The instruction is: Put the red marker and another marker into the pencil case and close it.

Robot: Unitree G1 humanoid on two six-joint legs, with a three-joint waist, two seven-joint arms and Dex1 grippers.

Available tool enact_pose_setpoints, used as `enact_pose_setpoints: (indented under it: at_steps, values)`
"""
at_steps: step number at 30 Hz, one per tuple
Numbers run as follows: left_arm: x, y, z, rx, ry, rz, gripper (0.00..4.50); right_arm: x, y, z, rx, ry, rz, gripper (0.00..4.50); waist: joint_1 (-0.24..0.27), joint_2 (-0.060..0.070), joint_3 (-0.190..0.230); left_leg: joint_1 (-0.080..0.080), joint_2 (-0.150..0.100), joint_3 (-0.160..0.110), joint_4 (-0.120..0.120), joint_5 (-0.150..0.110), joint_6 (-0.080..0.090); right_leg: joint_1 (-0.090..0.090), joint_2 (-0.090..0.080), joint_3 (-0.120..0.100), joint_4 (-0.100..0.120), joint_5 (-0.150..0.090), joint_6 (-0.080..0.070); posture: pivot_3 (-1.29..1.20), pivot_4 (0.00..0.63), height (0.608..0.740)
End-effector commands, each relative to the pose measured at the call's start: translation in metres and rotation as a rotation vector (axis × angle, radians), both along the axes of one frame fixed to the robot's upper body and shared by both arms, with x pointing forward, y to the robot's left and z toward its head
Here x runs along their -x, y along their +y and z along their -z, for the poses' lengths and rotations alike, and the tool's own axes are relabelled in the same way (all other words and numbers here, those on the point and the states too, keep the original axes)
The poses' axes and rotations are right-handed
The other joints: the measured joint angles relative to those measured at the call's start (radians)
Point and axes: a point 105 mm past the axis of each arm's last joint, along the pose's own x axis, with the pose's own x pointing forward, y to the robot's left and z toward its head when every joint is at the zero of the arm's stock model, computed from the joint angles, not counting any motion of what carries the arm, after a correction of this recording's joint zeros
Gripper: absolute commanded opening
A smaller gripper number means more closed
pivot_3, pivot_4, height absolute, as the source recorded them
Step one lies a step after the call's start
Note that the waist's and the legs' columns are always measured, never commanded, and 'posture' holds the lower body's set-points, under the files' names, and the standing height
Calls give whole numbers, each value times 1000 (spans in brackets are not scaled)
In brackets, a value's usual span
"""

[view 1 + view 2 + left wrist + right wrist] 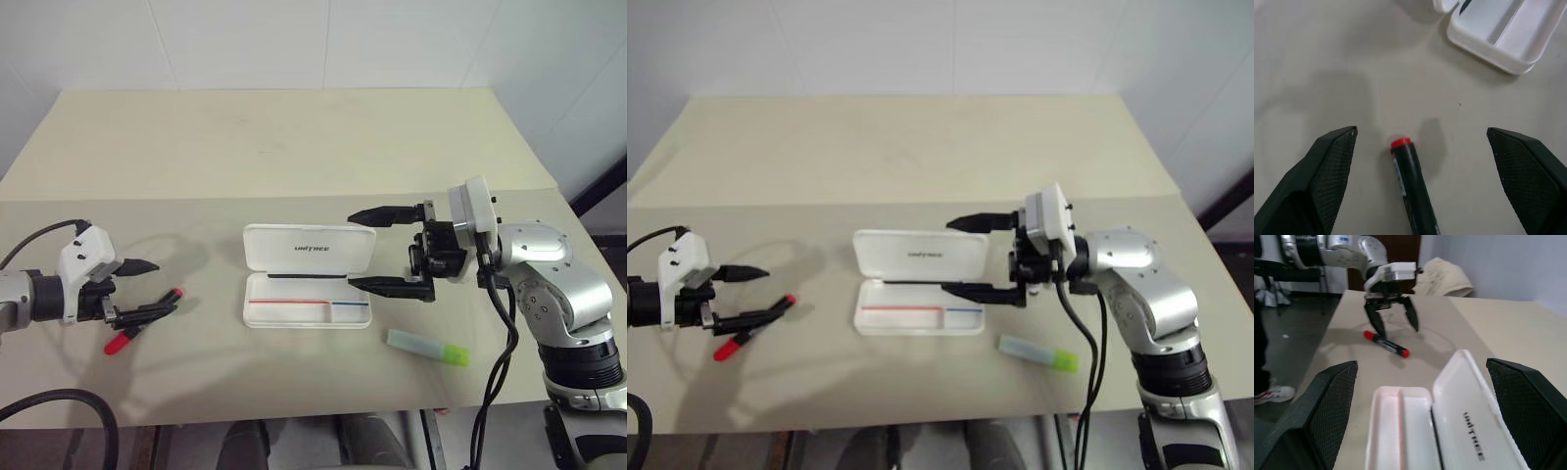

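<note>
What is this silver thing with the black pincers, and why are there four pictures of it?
It is a robot with two arms, and each arm ends in a black claw. Two pictures come from cameras in its head, looking down at a beige table. The other two come from little cameras on its wrists, looking out between the claw's fingers.

On the table lies a white pencil case, open, with nothing in its tray. On the robot's left lies the red marker, and the left claw hangs wide open over it without gripping it. Near the table's front edge, on the robot's right, lies a pale highlighter with a green cap. The right claw is open too, above the right end of the case. Neither claw holds anything.
</note>
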Motion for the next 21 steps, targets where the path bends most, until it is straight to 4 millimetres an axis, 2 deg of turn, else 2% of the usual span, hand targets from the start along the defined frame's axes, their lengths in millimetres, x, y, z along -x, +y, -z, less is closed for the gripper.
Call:
enact_pose_setpoints:
  at_steps: [1,6,12,16,21]
  values:
    - [6,3,7,-81,61,-20,4500,3,1,-10,-24,-65,11,4458,-2,0,0,0,0,0,-1,0,0,-1,0,0,0,0,0,0,150,740]
    - [13,2,22,-145,136,-62,4500,4,1,-8,-26,-67,21,4458,-1,0,0,-1,0,0,-3,0,0,-2,0,0,0,-1,-1,0,150,740]
    - [10,7,33,-232,144,-131,4500,4,0,-10,-41,-77,51,4458,0,0,0,-1,0,0,-1,0,0,-2,0,0,0,-1,-1,0,150,740]
    - [8,14,36,-270,137,-150,3595,6,-2,-10,-40,-79,67,4500,-2,0,0,0,0,0,-1,0,0,-2,0,0,1,-1,-1,0,150,740]
    - [5,19,35,-292,127,-156,1891,5,-6,-10,-37,-88,94,4500,-1,0,0,0,0,0,-1,0,0,-2,0,0,1,-1,-1,0,150,740]
